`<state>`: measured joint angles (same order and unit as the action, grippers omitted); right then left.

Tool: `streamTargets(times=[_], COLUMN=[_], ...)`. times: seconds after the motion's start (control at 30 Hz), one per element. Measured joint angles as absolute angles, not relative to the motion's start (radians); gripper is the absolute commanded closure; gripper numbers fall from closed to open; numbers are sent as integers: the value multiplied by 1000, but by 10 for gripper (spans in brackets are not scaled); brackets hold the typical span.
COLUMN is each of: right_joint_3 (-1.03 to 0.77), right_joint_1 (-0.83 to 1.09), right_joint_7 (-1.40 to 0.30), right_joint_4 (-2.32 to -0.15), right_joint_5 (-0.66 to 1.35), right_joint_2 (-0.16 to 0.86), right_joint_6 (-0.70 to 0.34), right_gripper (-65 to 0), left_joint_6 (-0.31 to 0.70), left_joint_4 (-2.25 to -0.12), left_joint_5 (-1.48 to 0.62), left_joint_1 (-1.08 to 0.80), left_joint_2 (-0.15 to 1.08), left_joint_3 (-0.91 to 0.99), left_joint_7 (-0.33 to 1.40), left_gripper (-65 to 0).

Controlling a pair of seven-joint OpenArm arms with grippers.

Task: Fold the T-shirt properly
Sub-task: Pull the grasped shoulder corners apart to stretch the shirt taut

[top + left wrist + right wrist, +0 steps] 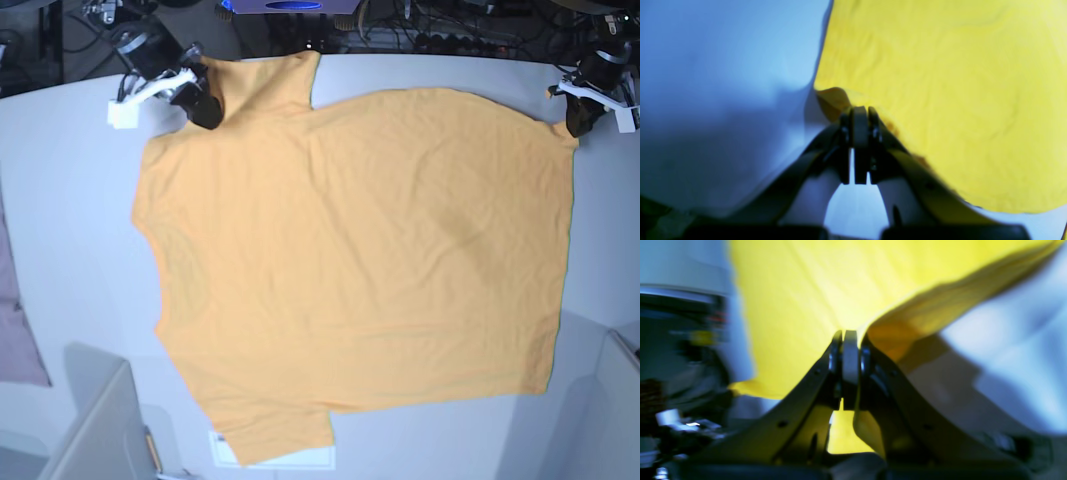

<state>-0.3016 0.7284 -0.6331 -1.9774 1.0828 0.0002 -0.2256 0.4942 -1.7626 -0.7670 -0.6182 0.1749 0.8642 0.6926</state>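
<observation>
orange-yellow t-shirt spread flat across the pale desk, left gripper with jaws pinched tight on the shirt's hem corner, right gripper with jaws clamped on its shoulder, pinkish cloth at the desk's edge

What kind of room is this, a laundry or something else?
Probably a robotics lab, not a laundry: two grippers pinch a T-shirt on a white table, with tangled cables behind.
</observation>
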Motion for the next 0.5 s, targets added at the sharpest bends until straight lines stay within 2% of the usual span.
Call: streamTargets(times=[0.1, 0.43, 0.5], right_joint_3=[-301, -298, -298], right_joint_1=[684, 583, 550], right_joint_7=[-630, -636, -698], right_joint_4=[-1977, -1977, -1976], right_joint_5=[1136, 1153, 1152], right_joint_2=[51, 57, 56], right_joint_6=[-218, -149, -149], right_gripper=[0, 0, 0], left_joint_6=[494, 493, 487], left_joint_4=[-1763, -1767, -1766], left_joint_5=[-767, -764, -764], left_joint_1=[-618, -549, -535], left_joint_2=[172, 172, 173], left_joint_3=[864, 864, 865], left_joint_7=[693, 698, 696], left_gripper=[0, 0, 0])
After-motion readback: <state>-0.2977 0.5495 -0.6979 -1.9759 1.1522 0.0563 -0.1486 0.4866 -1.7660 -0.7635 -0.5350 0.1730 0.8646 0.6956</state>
